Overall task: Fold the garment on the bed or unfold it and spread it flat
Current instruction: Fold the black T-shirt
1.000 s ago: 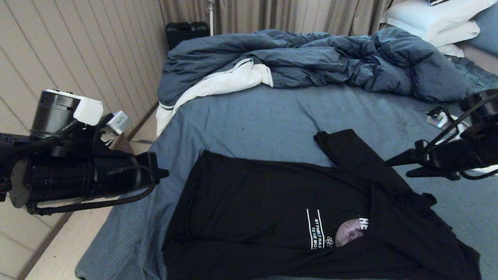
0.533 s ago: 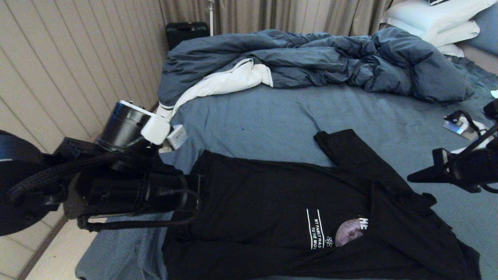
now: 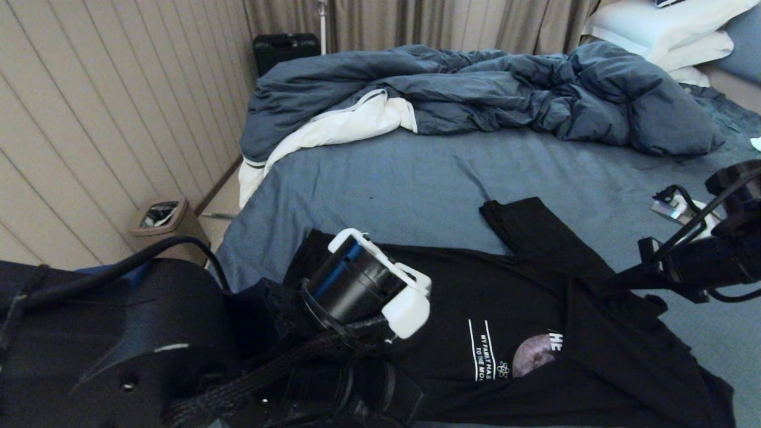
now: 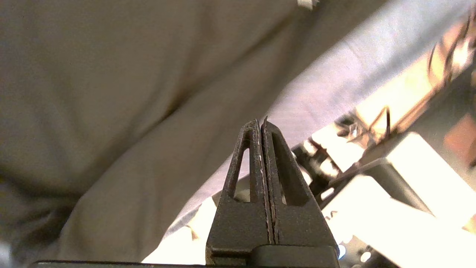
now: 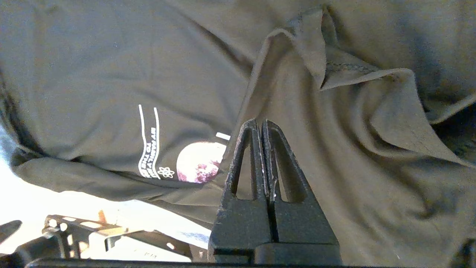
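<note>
Under the clenched, empty right gripper and left gripper: garment partly folded, folded-over side rumpled; further folds remaining.

Matte blk arms, braided cables, white clip on L wrist cylinder, tapered slotted blk claw

On the black garment spread before me, white lettering stands beside the grey moon print. Between two thin white vertical lines, small capitals run sideways: "MY FAMILY HAS" and below that "TO THE MO", the rest covered by a fold. Above the moon, larger white letters "HE" show at the fold's edge. A tiny atom sign sits just right of the small lines. Nothing else is legible.
</note>
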Available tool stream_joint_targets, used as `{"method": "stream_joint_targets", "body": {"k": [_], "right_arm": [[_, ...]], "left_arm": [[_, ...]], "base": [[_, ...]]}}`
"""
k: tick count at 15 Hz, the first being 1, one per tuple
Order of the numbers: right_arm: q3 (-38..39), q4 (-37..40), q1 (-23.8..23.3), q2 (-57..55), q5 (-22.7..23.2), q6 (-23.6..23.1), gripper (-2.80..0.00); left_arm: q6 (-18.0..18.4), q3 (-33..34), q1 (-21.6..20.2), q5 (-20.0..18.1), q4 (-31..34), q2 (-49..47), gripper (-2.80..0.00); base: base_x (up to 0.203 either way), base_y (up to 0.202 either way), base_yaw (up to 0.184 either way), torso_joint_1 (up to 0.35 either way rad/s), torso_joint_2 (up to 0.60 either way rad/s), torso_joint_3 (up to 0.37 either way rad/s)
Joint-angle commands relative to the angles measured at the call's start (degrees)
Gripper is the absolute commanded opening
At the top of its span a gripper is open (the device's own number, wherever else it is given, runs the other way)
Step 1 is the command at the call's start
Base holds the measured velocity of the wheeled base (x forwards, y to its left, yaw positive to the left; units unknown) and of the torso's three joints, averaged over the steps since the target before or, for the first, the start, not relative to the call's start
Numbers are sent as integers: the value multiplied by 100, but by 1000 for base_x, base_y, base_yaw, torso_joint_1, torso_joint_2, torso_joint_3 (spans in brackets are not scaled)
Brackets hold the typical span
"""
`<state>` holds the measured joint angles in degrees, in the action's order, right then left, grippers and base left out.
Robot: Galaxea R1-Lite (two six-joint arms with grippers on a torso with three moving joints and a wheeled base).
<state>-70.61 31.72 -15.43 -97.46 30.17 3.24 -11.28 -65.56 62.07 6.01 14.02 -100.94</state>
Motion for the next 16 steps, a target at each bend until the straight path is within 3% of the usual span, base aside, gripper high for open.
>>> {"method": "stream_joint_targets", "body": {"k": [1, 6, 7, 11, 16], "right_arm": [[-13, 10, -4, -152, 96, 1, -280], [-38, 10, -44, -257, 470, -8, -280], [-50, 1, -81, -273, 522, -8, -280], [-58, -8, -361, -273, 855, -58, -280], [-50, 1, -589, -265, 1307, -157, -280]], "left_arm": [[215, -170, 307, 6, 39, -348, -280], [761, -721, 983, 145, 153, -1078, -280], [825, -767, 1081, 267, 151, -1243, 0], [1163, -849, 1123, 686, -247, -1674, 0], [1318, -830, 561, 700, -522, -1829, 0]], "base": [[0, 0, 0, 0, 0, 0], [0, 0, 0, 0, 0, 0], [0, 0, 0, 0, 0, 0], [0, 0, 0, 0, 0, 0], [0, 0, 0, 0, 0, 0]]}}
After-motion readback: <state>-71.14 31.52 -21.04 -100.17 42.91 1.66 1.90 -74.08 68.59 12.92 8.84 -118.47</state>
